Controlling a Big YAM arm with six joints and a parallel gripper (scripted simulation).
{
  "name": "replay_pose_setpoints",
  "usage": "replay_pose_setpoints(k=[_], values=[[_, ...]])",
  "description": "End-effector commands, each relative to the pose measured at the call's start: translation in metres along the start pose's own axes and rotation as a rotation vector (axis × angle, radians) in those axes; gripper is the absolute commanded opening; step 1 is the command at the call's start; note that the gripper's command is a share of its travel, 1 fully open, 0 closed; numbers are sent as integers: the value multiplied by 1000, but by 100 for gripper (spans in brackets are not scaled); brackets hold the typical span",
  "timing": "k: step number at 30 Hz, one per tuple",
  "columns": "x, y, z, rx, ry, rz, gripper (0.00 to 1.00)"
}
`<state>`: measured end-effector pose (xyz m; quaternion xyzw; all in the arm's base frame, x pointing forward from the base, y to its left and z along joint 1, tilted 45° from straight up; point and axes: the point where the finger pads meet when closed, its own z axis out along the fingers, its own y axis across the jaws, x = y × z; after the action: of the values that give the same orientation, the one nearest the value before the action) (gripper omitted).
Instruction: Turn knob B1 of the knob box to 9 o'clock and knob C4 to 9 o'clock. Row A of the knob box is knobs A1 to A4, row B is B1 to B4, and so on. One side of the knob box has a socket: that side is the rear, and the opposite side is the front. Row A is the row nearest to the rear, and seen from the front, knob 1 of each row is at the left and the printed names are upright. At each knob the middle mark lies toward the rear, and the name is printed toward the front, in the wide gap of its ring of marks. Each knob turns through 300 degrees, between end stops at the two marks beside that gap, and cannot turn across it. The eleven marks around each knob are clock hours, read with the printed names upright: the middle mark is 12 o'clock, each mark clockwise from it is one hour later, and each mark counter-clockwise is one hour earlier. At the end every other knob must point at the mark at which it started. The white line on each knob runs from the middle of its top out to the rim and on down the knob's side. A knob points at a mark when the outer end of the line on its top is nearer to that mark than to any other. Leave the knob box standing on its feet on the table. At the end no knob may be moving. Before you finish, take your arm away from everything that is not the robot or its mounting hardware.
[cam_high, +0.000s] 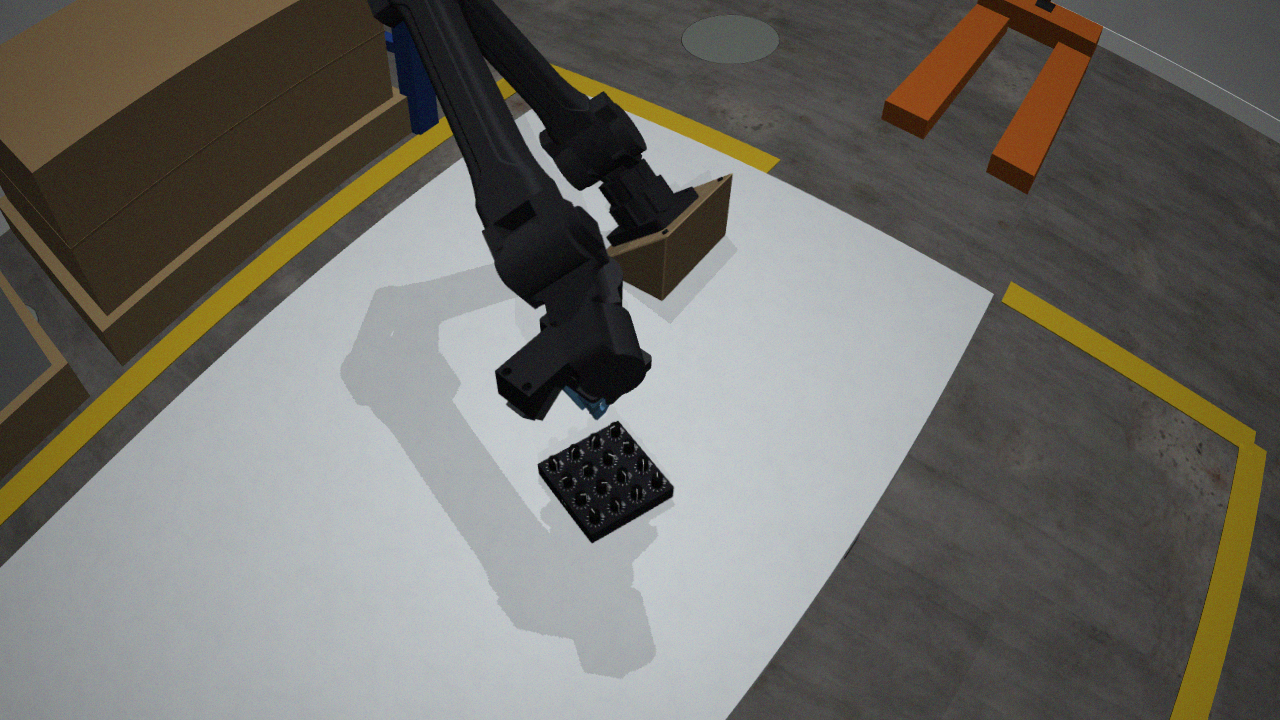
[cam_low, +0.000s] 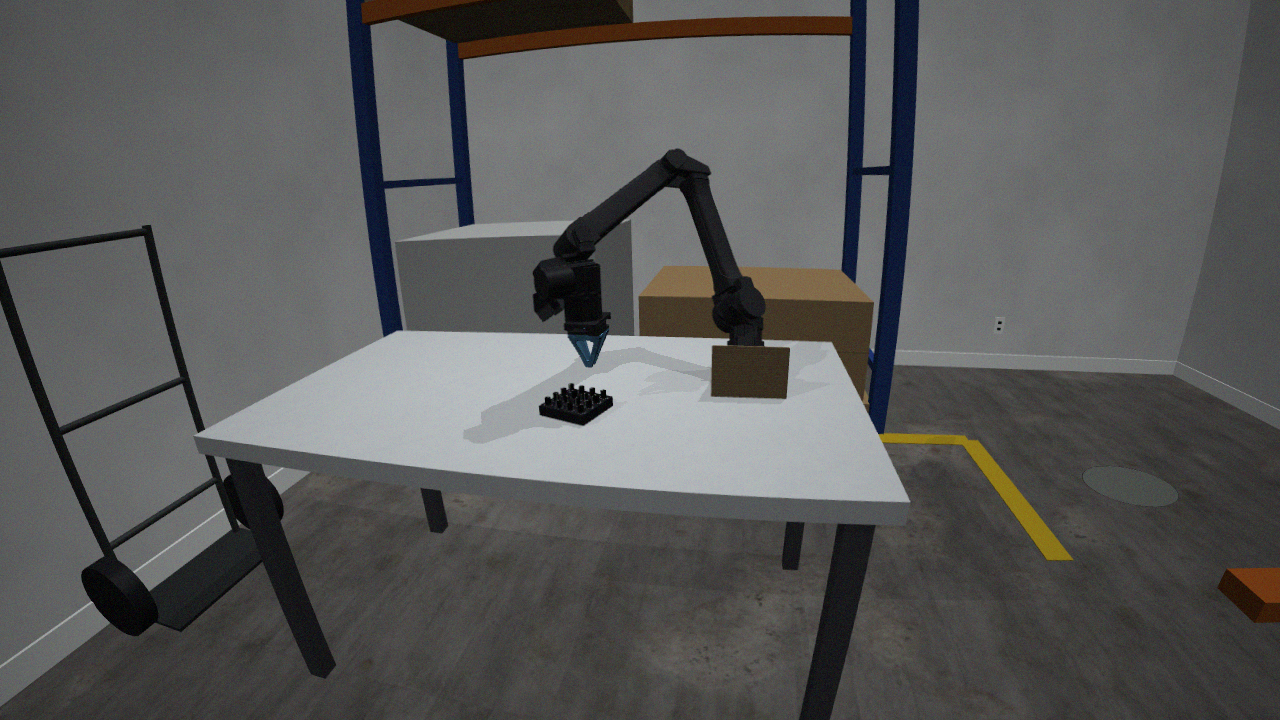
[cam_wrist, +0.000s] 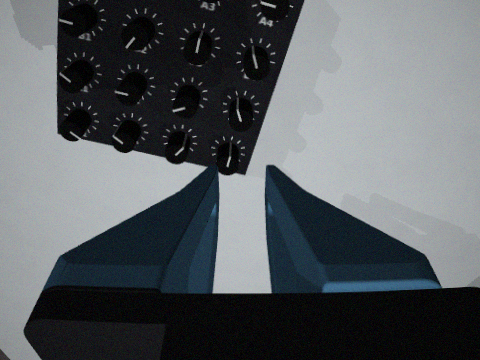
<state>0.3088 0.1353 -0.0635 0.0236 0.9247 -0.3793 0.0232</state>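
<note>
Here, nearest me, my gripper (cam_wrist: 246, 170) hangs above the table (cam_low: 716, 465), its jaws narrowly parted and holding nothing. Beyond them stands the knob box (cam_wrist: 167, 54), labels upright. I judge I should centre over knob C4 before descending squarely.

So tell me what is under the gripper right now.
In the exterior view the gripper hangs in the air with only the white table below its tips; the knob box stands just ahead. The wrist view shows bare table between the fingers, nothing held.
</note>
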Motion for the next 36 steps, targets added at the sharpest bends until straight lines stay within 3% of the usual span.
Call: replay_pose_setpoints(k=[1, 19, 22, 24, 36], values=[[-7, 8, -3, -13, -19, 9, 18], [-3, 2, 20, -1, -2, 1, 18], [-12, 5, 15, -18, -14, 15, 18], [-3, 2, 24, -1, -2, 1, 18], [-3, 2, 39, -2, -2, 2, 18]])
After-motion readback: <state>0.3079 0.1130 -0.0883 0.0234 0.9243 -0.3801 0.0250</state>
